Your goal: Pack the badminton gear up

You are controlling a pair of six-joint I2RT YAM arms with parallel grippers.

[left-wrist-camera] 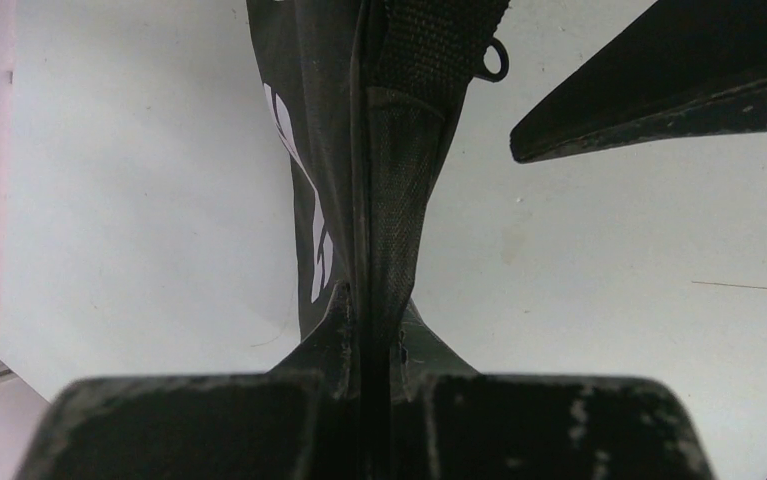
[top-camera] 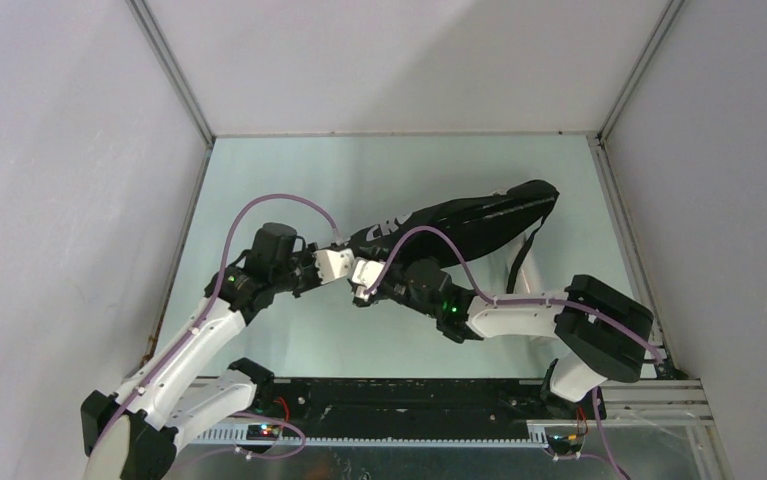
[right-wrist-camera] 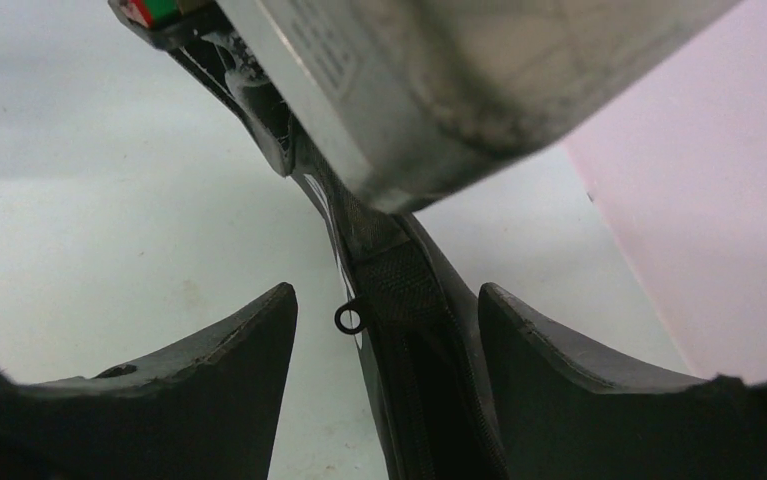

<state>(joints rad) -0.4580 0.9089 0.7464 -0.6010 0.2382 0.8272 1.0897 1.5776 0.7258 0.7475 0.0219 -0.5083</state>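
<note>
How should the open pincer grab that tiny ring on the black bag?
Pinch the small ring across its flat faces, coming from above along the bag seam. It juts sideways from the woven strip, the only part standing free. The left pincer is clamped on the bag's narrow end, steadying it; the open right pincer straddles the seam and would likely need a shift toward the ring.

bright even overhead light, soft faint shadows, close foreground blurred in wrist views
</note>
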